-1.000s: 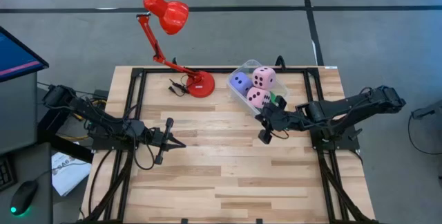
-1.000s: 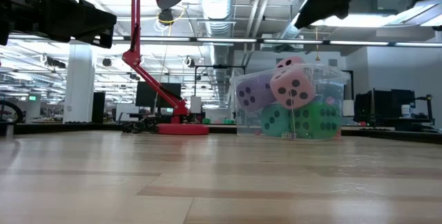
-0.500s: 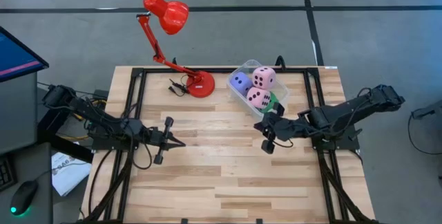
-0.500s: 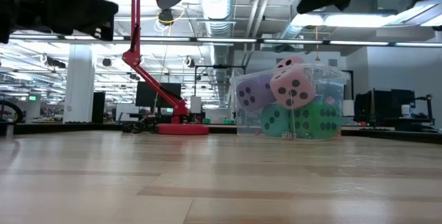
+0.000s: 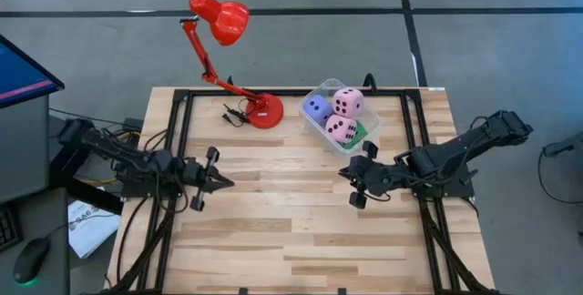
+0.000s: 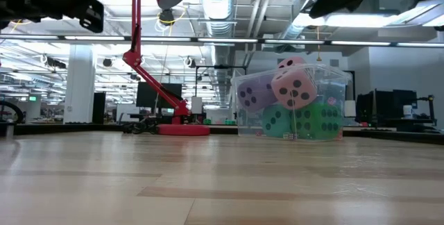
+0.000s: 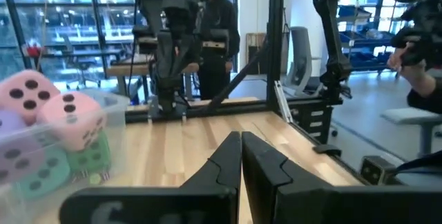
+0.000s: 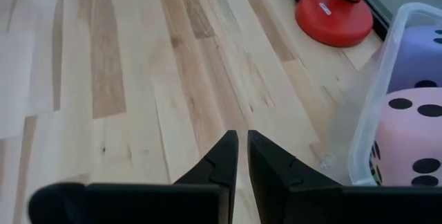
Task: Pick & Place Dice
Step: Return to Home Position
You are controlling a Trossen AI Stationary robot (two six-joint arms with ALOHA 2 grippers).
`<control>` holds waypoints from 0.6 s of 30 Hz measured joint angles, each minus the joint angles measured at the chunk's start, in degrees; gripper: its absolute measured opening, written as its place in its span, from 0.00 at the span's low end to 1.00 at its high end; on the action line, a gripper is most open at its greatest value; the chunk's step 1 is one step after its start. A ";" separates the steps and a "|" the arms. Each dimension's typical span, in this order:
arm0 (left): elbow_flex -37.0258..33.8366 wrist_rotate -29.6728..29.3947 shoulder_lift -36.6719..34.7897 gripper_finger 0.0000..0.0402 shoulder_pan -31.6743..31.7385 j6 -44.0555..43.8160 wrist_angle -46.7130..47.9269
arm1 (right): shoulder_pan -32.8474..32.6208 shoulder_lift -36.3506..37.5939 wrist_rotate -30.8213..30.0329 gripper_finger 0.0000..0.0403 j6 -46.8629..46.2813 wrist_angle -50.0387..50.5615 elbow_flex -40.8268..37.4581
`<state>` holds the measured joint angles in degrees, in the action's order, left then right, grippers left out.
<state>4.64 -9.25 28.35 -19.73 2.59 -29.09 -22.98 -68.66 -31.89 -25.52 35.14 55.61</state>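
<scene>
A clear plastic tub (image 5: 333, 118) stands at the table's far right with several soft dice piled in it: two pink dice (image 5: 347, 102) (image 5: 341, 129), a purple-blue one (image 5: 316, 108), a green one (image 5: 364, 133) and a teal one. In the low view the pink die (image 6: 294, 89) rests on the green die (image 6: 305, 119). My right gripper (image 5: 342, 169) hovers shut just near of the tub, pointing toward the table's left; its wrist view shows its fingers (image 8: 240, 135) empty. My left gripper (image 5: 223, 183) is shut and empty over the table's left middle.
A red desk lamp stands on its round base (image 5: 265, 111) at the far edge, left of the tub, with a black cable (image 5: 233, 113) beside it. Bare wood table (image 5: 291, 231) lies between and near of both grippers. A person (image 7: 421, 79) shows beyond the table.
My right gripper has drawn back from the tub toward the table's near edge. My left gripper has pulled toward the table's left edge. The dice and tub have stayed put.
</scene>
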 joint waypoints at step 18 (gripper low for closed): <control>0.02 6.38 -19.20 0.00 0.00 -10.61 13.44 | -1.12 0.11 -1.58 0.08 -2.95 -0.02 0.00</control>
<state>4.67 -2.88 9.14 -19.73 -8.01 -15.65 -24.10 -68.55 -33.47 -28.46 35.11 55.61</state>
